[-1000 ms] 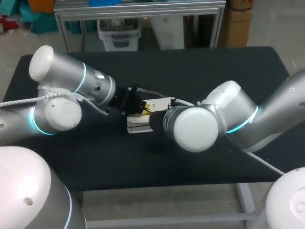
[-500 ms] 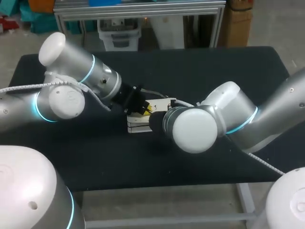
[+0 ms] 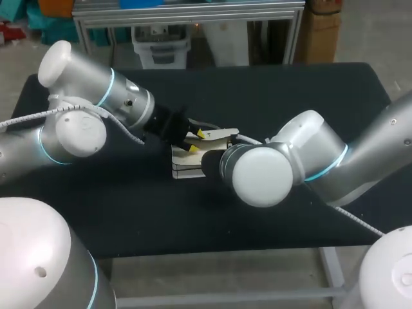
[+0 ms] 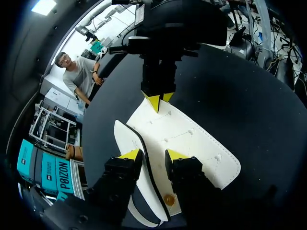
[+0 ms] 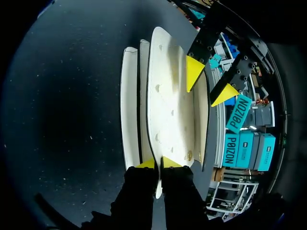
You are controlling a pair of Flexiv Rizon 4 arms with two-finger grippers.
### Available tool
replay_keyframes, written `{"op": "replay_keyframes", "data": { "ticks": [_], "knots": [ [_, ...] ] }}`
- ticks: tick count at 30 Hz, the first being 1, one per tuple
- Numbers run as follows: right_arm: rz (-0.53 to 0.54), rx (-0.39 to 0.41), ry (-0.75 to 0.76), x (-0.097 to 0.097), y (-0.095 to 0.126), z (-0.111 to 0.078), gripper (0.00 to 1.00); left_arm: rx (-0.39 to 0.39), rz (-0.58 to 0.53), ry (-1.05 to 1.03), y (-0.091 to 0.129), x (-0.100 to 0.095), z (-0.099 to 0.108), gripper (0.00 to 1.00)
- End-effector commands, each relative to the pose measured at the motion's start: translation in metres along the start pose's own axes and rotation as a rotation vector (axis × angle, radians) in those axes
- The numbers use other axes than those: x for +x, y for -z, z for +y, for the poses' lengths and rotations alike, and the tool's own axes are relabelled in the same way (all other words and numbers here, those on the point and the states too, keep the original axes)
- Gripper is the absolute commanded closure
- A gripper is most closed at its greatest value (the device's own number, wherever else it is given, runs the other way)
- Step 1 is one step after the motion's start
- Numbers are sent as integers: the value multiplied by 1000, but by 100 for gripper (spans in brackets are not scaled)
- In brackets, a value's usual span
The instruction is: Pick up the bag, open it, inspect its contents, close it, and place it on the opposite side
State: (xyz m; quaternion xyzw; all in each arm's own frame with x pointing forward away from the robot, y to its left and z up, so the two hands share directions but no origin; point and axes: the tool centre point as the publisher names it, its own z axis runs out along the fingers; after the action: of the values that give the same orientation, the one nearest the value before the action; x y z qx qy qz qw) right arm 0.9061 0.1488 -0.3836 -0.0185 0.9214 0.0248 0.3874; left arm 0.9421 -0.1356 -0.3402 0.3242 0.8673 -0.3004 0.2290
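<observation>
Right jaws tight on white bag (image 5: 168,105)

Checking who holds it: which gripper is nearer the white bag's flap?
Left. The right gripper is shut on the edge of the bag's body; the left gripper is open, its fingers straddling the flap's edge.

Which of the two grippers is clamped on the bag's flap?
Neither: the right gripper's yellow tips pinch the body of the white bag from both sides. The left gripper has its fingers apart, the flap's edge merely between them.
</observation>
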Motion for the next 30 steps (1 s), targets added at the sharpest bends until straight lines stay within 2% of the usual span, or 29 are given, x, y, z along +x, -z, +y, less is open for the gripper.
{"op": "replay_keyframes", "data": {
  "ticks": [1,4,12,13,15,20,25,30],
  "knots": [
    [-9,0,0,3,-2,0,100,0,-123,26,8,2,0,61],
    [-10,-1,1,2,-2,1,100,-16,-190,48,7,-7,2,63],
    [-9,-2,-1,2,-2,1,100,-84,-235,42,-7,-15,7,62],
    [-9,-1,-1,2,-2,1,100,-91,-238,43,-9,-15,7,72],
    [-8,-1,-2,2,-2,1,100,-84,-237,40,-8,-12,7,100],
    [-6,-1,-8,2,-2,0,100,-64,-153,-29,-7,5,-2,100],
    [-5,1,-11,2,-3,0,100,-60,-29,-84,-16,23,-8,100],
    [-7,4,-10,2,-2,0,100,-58,-7,-77,-20,25,-5,100]
  ]
}}
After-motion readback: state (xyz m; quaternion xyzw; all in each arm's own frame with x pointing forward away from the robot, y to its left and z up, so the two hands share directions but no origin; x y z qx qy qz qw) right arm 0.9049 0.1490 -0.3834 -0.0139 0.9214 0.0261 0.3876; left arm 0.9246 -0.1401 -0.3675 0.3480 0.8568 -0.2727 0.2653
